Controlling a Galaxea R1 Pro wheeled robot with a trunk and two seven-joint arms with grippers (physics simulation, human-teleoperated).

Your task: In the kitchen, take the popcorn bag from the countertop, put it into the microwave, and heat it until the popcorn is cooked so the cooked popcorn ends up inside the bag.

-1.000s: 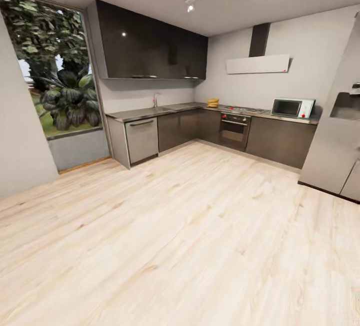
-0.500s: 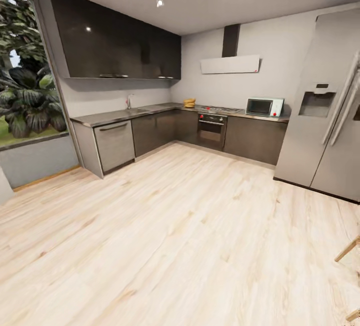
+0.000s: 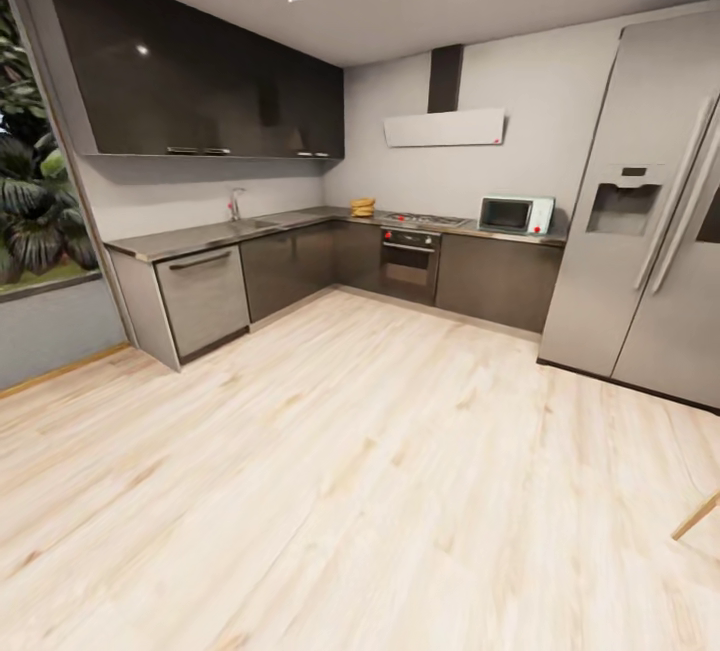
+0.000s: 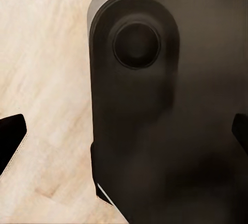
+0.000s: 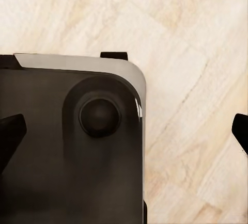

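Far across the room, the pale mint-blue microwave (image 3: 515,214) stands on the grey countertop (image 3: 200,236), close to the fridge. The small mustard-yellow popcorn bag (image 3: 363,207) sits on the countertop in the corner, left of the hob; the popcorn is too small to make out. In the left wrist view my left gripper (image 4: 124,141) is open, its dark fingertips (image 4: 11,140) wide apart above my dark base and the floor. In the right wrist view my right gripper (image 5: 124,136) is open too, with nothing between its fingertips (image 5: 10,133).
A tall steel fridge (image 3: 640,211) stands at the right. The black built-in oven (image 3: 408,266) sits under the hob (image 3: 425,221). Light wooden floor (image 3: 380,451) stretches between me and the cabinets. A wooden leg (image 3: 695,516) pokes in at the right edge.
The camera has swung to the right and come somewhat nearer: the kitchen shifted left in the picture, more of the fridge came into view, and the window slid to the left edge.
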